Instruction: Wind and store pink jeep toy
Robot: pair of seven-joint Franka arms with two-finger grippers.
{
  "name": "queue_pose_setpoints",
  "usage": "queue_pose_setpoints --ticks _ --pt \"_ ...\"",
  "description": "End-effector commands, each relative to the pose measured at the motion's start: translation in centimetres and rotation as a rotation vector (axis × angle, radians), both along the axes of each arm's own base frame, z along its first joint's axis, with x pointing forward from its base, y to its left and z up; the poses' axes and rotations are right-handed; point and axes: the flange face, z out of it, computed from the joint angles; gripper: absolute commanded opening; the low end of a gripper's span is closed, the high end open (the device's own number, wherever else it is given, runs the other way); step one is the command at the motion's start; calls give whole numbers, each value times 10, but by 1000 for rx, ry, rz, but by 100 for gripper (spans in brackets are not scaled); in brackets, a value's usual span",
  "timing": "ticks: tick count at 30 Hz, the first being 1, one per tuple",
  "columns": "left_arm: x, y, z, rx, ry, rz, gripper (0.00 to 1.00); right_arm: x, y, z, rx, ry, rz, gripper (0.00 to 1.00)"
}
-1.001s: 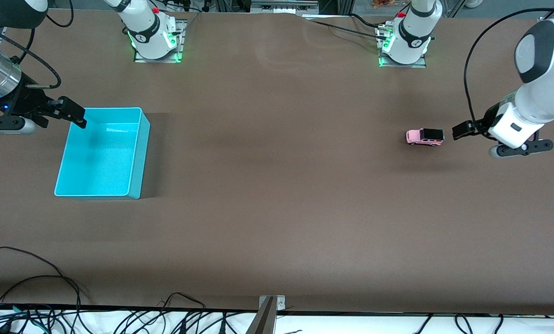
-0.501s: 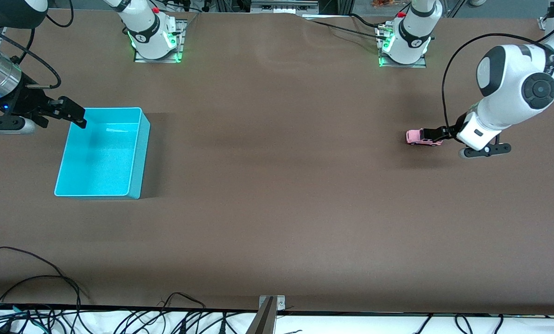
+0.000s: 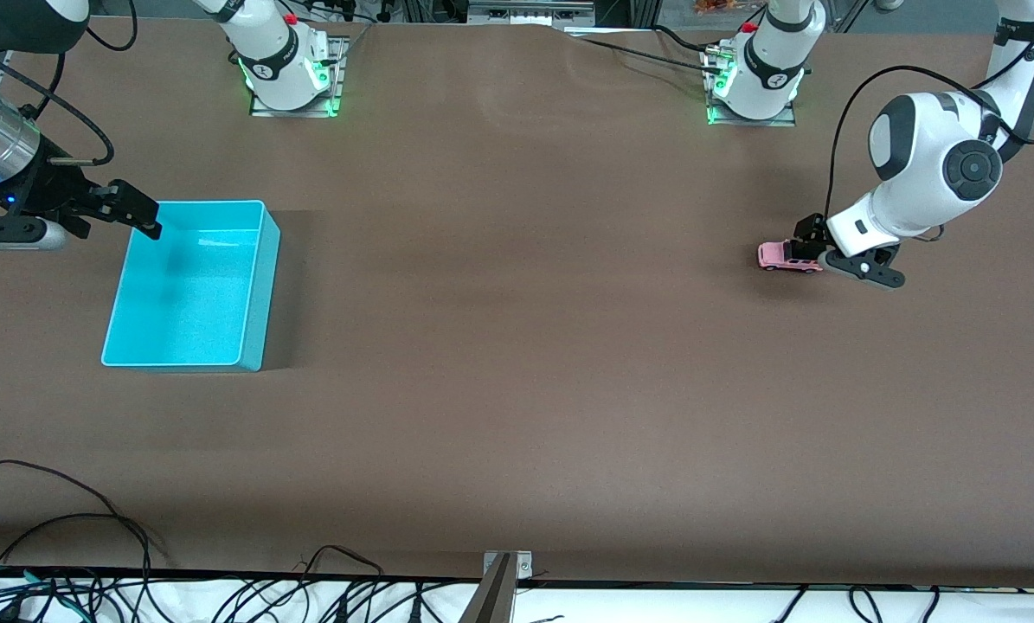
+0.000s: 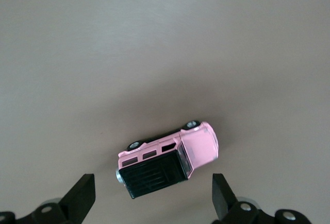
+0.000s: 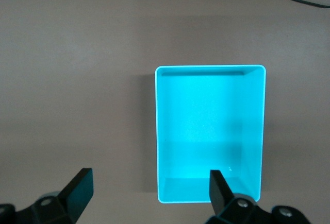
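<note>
The pink jeep toy [image 3: 780, 255] stands on its wheels on the brown table near the left arm's end; its black roof also shows in the left wrist view [image 4: 167, 158]. My left gripper [image 3: 806, 242] is open and hangs low right over the jeep's roofed end, its fingers wide on either side and not touching it. The turquoise bin [image 3: 189, 285] sits at the right arm's end and is empty; it also shows in the right wrist view [image 5: 210, 131]. My right gripper [image 3: 131, 212] is open and waits over the bin's edge.
The arms' bases [image 3: 287, 69] stand along the table's edge farthest from the front camera. Cables [image 3: 67, 554] lie off the table's nearest edge. Bare brown table stretches between the bin and the jeep.
My left arm has swung in toward the jeep and lowered, bringing its open gripper from beside the jeep to over its roofed end. The jeep, bin and right arm have not moved.
</note>
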Motion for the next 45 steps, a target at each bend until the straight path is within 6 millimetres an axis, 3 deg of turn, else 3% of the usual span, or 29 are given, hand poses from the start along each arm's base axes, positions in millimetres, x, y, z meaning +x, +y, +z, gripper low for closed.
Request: queue_pose_setpoints --ticks 1,8,14,28,35,45 --pt "-2 1 -3 -5 -9 -215 100 1 -1 3 18 -4 -7 100" --pt "-15 -3 -21 29 -31 -489 100 0 -1 3 18 -3 -7 100" --pt "-23 -5 -40 13 -51 -581 100 1 0 3 18 -4 -7 100" --pt "-52 -10 -57 -13 3 -687 100 1 0 4 16 -7 -9 100" --pt "-48 -9 -58 -18 -43 -805 100 1 0 4 17 -9 -9 100" --pt "-45 -10 -75 -15 -67 -885 100 1 0 3 16 -6 -9 100"
